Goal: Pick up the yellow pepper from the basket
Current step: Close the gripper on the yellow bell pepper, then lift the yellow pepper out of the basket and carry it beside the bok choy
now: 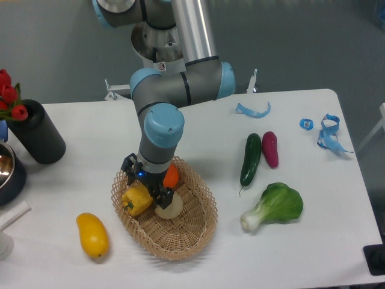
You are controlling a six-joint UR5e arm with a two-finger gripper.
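A lumpy yellow pepper (pixel 136 200) lies in the left part of the oval wicker basket (pixel 180 236). My gripper (pixel 145 184) stands directly over the pepper's upper right side, its black fingers spread to either side of it; it looks open. The gripper body hides the top of the pepper. An orange pepper (pixel 171 175) and a round beige ball (pixel 169 206) lie in the basket just right of the gripper.
A smooth yellow mango-like fruit (pixel 92 235) lies left of the basket. A cucumber (pixel 250 159), a purple eggplant (pixel 270 149) and a bok choy (pixel 275 206) lie to the right. A black vase with red tulips (pixel 33 133) stands at far left. Blue tape scraps (pixel 328 132) lie at back right.
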